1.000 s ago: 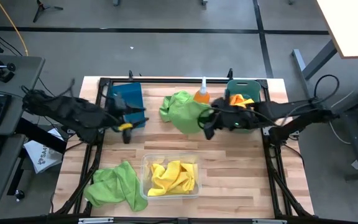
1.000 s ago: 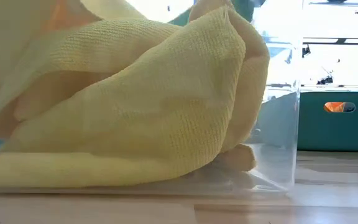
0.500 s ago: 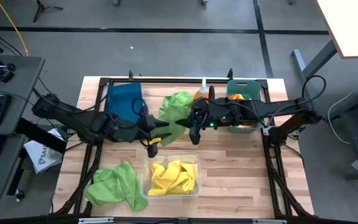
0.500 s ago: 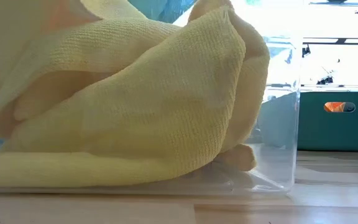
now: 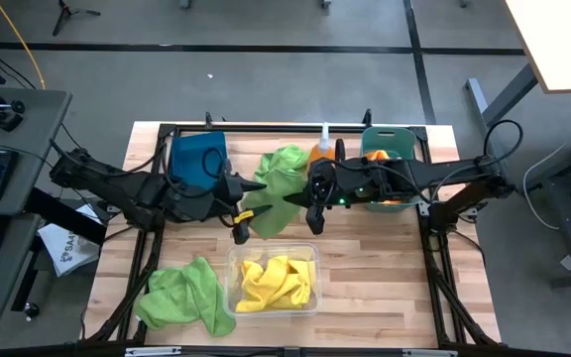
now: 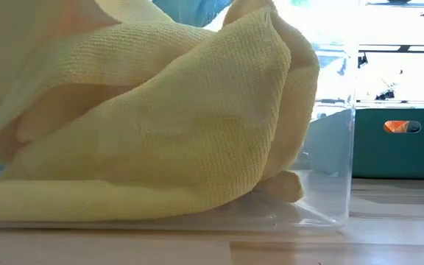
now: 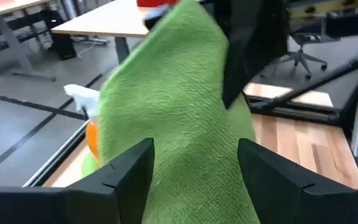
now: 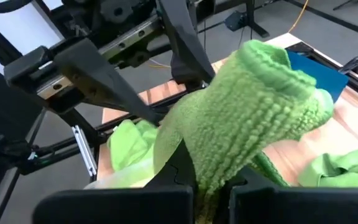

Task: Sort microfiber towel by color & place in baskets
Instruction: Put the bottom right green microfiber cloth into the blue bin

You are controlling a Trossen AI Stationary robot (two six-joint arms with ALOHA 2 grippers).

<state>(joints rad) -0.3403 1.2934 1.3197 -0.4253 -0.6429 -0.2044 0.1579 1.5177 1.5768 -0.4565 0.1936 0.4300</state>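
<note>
A lime green microfiber towel (image 5: 278, 188) lies mid-table, and another is held up between my two grippers. My right gripper (image 5: 312, 216), reaching in from the right, is shut on it. My left gripper (image 5: 239, 226) is open beside it, and in the left wrist view its fingers (image 7: 128, 169) stand either side of the green cloth (image 7: 179, 124); I cannot tell if they touch it. A third green towel (image 5: 179, 291) lies at the near left. Yellow towels (image 5: 274, 280) fill the clear basket (image 6: 337, 132). An orange towel (image 5: 385, 159) sits in the teal basket (image 6: 396, 154). The blue basket (image 5: 198, 159) stands far left. My right gripper pinches a bunched fold of the raised green towel (image 8: 229, 143) between its two fingers, coming from the table's right and slanting down. The held part is lifted and bulges out past the fingertips. The rest of the towel (image 5: 285, 162) is off the table too.
An orange spray bottle with a white nozzle (image 5: 322, 149) stands between the green towel and the teal basket. Black frame rails (image 5: 266, 127) run along the table's far edge and sides. Bare wood shows at the near right (image 5: 375, 288).
My left gripper swung from beside the blue basket toward the table's middle and now sits at the green towel. My right gripper moved left from near the teal basket, carrying the green towel with it in the air, while another stayed on the table.
</note>
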